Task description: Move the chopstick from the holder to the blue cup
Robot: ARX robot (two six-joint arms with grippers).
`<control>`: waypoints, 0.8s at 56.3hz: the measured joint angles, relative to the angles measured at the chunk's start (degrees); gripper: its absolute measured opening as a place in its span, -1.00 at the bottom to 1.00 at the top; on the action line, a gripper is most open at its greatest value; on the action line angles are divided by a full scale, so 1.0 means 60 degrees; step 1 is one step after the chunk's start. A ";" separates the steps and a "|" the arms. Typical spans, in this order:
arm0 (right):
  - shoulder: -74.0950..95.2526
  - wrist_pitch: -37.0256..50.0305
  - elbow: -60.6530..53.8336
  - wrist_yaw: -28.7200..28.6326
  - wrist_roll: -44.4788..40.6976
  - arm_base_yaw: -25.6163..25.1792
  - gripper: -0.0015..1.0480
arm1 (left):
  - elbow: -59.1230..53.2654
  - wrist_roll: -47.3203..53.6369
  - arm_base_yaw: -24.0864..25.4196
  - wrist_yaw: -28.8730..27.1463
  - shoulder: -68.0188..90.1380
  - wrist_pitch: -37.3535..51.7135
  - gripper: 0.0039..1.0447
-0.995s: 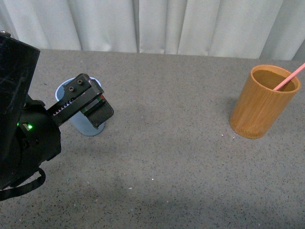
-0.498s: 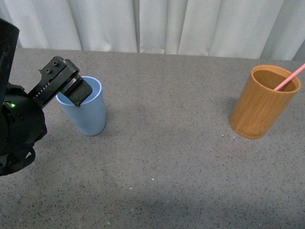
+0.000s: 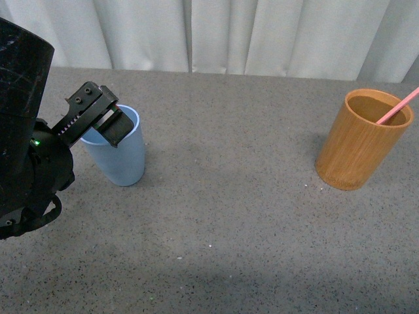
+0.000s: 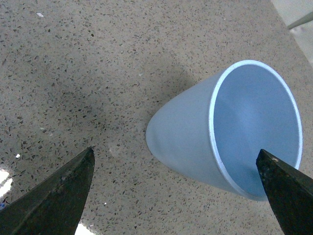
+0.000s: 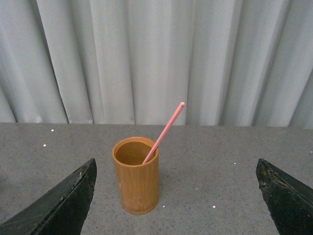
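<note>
Between the spread left jaws stands the blue cup (image 4: 186,132), seemingly untouched.

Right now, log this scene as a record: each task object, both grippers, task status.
chopstick: leaning in the holder, top sticking out
holder: upright, right side of the table
blue cup: upright, left side, empty
left gripper: open, at the blue cup's rim
right gripper: open, facing the holder, apart from it
status: transfer not begun
</note>
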 joint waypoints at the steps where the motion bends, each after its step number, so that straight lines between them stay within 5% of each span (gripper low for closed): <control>1: -0.0004 0.0000 0.0000 0.0000 -0.0004 0.0000 0.81 | 0.0000 0.0000 0.0000 0.0000 0.0007 0.0000 0.87; 33: -0.0004 0.0000 0.0000 0.0000 -0.0004 0.0000 0.81 | 0.0036 -0.0251 -0.0029 -0.0040 0.0262 0.0044 -0.87; 45: -0.0004 0.0000 0.0000 0.0000 0.0000 0.0000 0.81 | 0.0018 -0.0219 -0.0047 0.0033 0.0069 0.0047 -0.93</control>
